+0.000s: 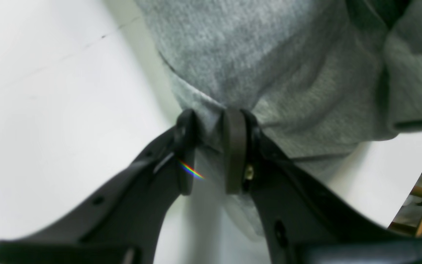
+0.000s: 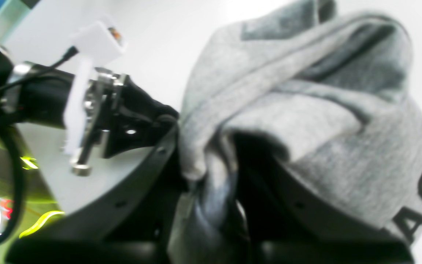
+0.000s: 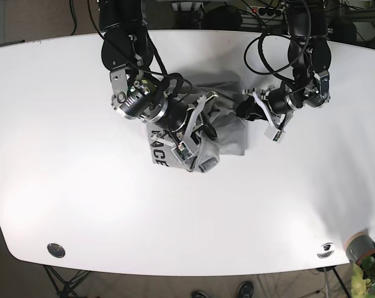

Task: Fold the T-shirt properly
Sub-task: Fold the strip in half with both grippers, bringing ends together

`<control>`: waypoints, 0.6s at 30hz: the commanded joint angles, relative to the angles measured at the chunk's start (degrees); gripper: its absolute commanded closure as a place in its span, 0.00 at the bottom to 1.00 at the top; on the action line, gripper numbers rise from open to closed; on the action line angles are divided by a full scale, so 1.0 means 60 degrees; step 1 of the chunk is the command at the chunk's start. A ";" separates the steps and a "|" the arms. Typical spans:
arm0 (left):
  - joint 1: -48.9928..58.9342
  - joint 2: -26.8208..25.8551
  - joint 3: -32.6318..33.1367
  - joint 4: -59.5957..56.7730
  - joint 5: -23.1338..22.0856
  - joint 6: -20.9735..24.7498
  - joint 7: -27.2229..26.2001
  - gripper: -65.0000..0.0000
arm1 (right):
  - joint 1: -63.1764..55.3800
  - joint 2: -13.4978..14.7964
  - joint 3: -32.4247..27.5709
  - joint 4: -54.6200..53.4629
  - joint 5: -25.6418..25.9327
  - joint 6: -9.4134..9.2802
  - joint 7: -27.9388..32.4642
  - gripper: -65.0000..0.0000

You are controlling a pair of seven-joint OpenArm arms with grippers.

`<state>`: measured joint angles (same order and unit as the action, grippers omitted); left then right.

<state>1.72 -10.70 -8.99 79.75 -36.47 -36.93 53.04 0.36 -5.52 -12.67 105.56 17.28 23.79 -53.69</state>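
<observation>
The grey T-shirt (image 3: 228, 133) lies bunched in a heap at the table's middle, with black lettering (image 3: 159, 155) on its near left fold. My left gripper (image 3: 244, 110) reaches in from the right and is shut on the shirt's right edge. The left wrist view shows its pads (image 1: 234, 146) pinching a gather of grey cloth (image 1: 269, 55). My right gripper (image 3: 203, 127) comes in from the upper left, over the heap. In the right wrist view it (image 2: 211, 172) is shut on a fold of the shirt (image 2: 306, 128), which drapes over its fingers.
The white table (image 3: 82, 186) spreads wide around the heap. Round metal fittings (image 3: 55, 249) (image 3: 326, 249) sit near its front corners. A grey pot (image 3: 360, 245) stands past the front right edge. The left arm's wrist (image 2: 86, 106) is close beside the right gripper.
</observation>
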 commanded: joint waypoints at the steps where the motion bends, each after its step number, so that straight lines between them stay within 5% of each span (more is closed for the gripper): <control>1: -0.0088 -0.0056 -0.0003 0.0094 0.0019 -0.0007 0.0032 0.82 | 0.0328 -0.0069 -0.0197 -0.0194 -0.0147 0.0027 0.0267 0.94; 4: -0.0088 -0.0056 -0.0003 0.0094 0.0019 -0.0007 0.0032 0.82 | 0.0416 -0.0069 -0.0460 -0.0501 -0.0484 0.0027 0.0267 0.80; 12: -0.0088 -0.0100 -0.0003 0.0094 0.0019 -0.0007 0.0032 0.82 | 0.0416 -0.0069 -0.1442 -0.0487 -0.1305 -0.0031 0.0209 0.13; 18: -0.0088 -0.0114 -0.0003 0.0094 0.0019 -0.0021 0.0032 0.82 | 0.0284 -0.0040 -0.1618 0.0114 -0.1041 -0.0236 0.0077 0.08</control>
<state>1.72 -10.85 -8.95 79.75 -36.49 -36.93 53.04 1.30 -5.39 -22.55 103.83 9.63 22.48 -54.65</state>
